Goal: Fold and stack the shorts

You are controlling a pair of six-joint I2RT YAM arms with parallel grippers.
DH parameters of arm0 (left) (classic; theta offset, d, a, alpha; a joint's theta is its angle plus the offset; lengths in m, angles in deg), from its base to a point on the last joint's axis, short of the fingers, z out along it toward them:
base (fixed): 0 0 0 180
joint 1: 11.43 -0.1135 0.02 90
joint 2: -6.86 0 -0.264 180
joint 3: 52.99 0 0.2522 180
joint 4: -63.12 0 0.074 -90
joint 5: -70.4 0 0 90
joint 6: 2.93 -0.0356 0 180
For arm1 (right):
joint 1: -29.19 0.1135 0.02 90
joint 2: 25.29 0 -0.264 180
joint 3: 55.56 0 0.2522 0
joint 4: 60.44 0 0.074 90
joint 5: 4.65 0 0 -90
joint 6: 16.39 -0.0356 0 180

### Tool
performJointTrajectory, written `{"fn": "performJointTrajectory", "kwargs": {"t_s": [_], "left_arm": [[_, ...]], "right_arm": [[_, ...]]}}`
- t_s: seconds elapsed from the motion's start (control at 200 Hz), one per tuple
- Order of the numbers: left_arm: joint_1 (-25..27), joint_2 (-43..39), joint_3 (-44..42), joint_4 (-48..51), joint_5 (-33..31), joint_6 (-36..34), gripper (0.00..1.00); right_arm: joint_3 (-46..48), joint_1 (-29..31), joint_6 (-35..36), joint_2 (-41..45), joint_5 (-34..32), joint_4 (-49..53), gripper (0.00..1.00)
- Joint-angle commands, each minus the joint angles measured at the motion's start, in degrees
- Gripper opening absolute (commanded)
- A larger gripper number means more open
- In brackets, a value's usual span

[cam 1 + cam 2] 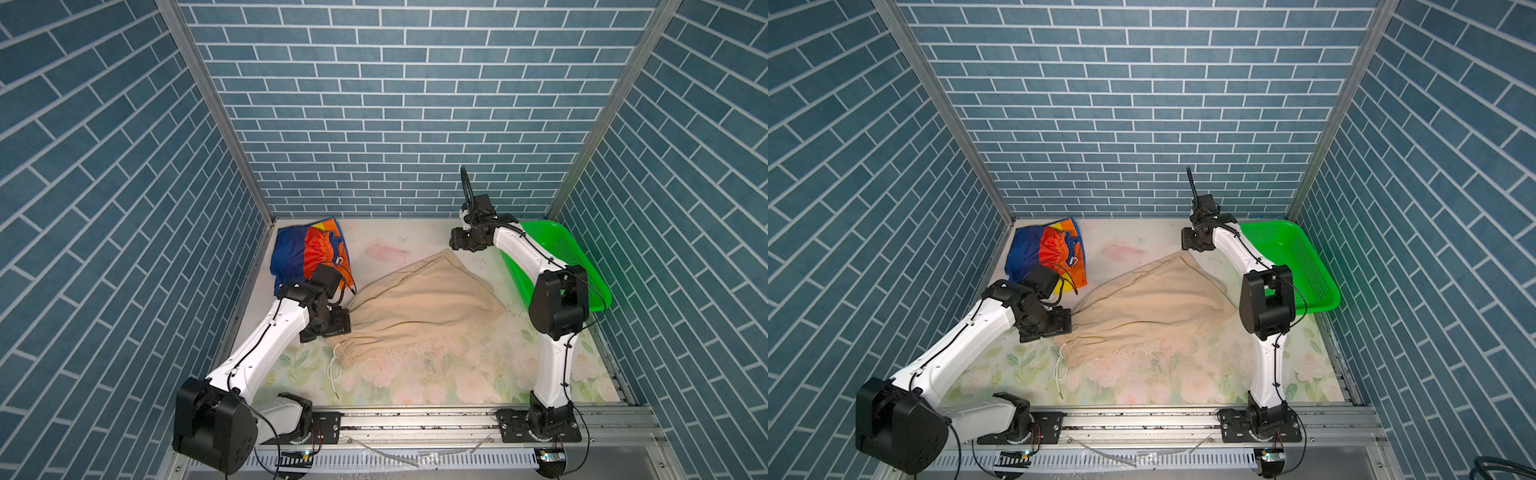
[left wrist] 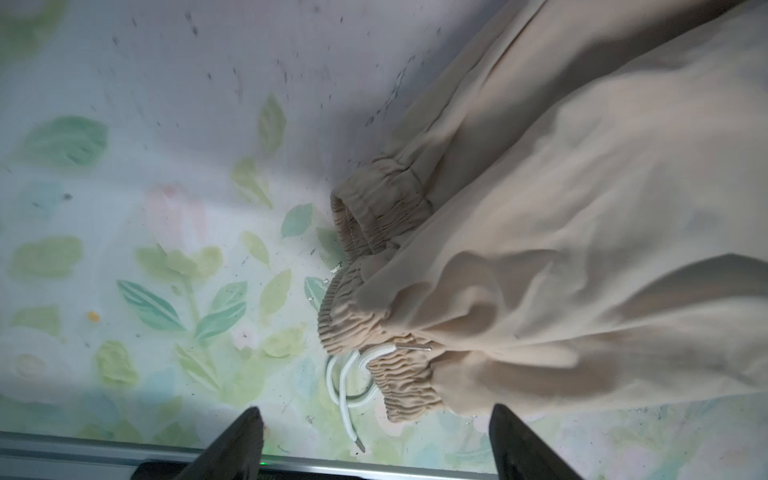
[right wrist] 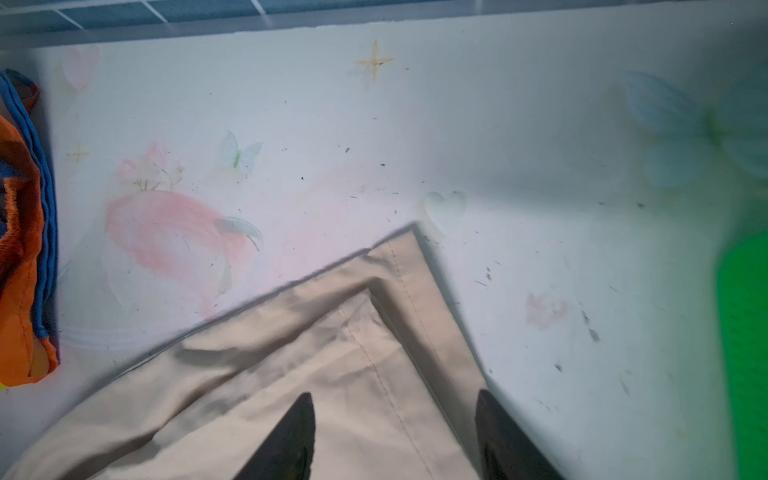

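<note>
The beige shorts (image 1: 419,299) lie rumpled on the bench (image 1: 457,386); the rainbow shorts (image 1: 305,249) sit folded in the far left corner. The left hand (image 2: 376,440) and right hand (image 3: 395,415) are both open, holding nothing. The cloth looks soft, light and floppy, so the thick waistband (image 2: 374,324) and hemmed leg corner (image 3: 399,257) seem best to pinch

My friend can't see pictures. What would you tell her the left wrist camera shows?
Beige shorts lie crumpled on a flowery table mat, with their gathered waistband pointing left and white drawstring hanging toward the bottom of the picture. The left gripper is open just in front of them, its two dark fingertips apart and holding nothing.
</note>
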Motion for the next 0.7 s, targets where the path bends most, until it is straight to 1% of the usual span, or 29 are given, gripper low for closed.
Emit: {"fn": "performJointTrajectory", "kwargs": {"t_s": [0.0, 0.125, 0.32, 0.41, 0.445, 0.46, 0.48, 0.505, 0.545, 0.605, 0.615, 0.695], "left_arm": [[-3.19, 0.34, -2.19, -7.42, 6.68, -0.11, 0.89], [-4.3, 1.59, -2.63, -9.32, 7.69, -0.65, 0.91], [-4.51, 4.2, -3.84, -11.96, 9.45, -0.66, 0.91], [-4.68, 5.31, -4.57, -13.18, 10.14, -0.7, 0.89], [-4.76, 5.69, -4.84, -13.67, 10.35, -0.64, 0.88], [-4.78, 5.88, -4.99, -13.82, 10.43, -0.66, 0.88], [-4.78, 6.18, -5.16, -14.2, 10.57, -0.66, 0.86], [-4.86, 6.51, -5.33, -14.62, 10.82, -0.58, 0.84], [-4.95, 7.09, -5.73, -15.37, 11.29, -0.5, 0.78], [-5.04, 7.9, -5.96, -16.4, 12.49, -0.51, 0.67], [-5.04, 8.03, -6.0, -16.46, 12.63, -0.52, 0.65], [-5.04, 8.61, -5.58, -16.45, 13.0, -0.68, 0.47]], "right_arm": [[-5.91, -0.17, 4.45, -5.87, 6.89, 3.39, 0.62], [-8.5, -0.16, 5.18, -9.64, 9.8, 3.44, 0.62], [-10.6, -0.08, 4.46, -14.49, 13.55, 3.45, 0.62], [-10.66, -0.09, 3.89, -15.63, 14.83, 2.75, 0.57], [-10.65, -0.08, 3.74, -15.84, 15.2, 2.42, 0.52], [-10.7, -0.11, 3.7, -15.98, 15.4, 2.33, 0.48], [-10.66, -0.12, 3.63, -16.03, 15.53, 2.22, 0.42], [-10.72, -0.14, 3.5, -16.04, 15.67, 2.11, 0.32], [-10.65, -0.17, 3.43, -15.98, 15.84, 2.02, 0.16], [-10.53, -0.15, 3.42, -15.53, 15.81, 1.89, 0.01], [-10.42, -0.21, 3.4, -15.43, 15.71, 1.85, 0.0], [-9.04, -0.42, 3.38, -13.61, 14.89, 0.92, 0.0]]}}
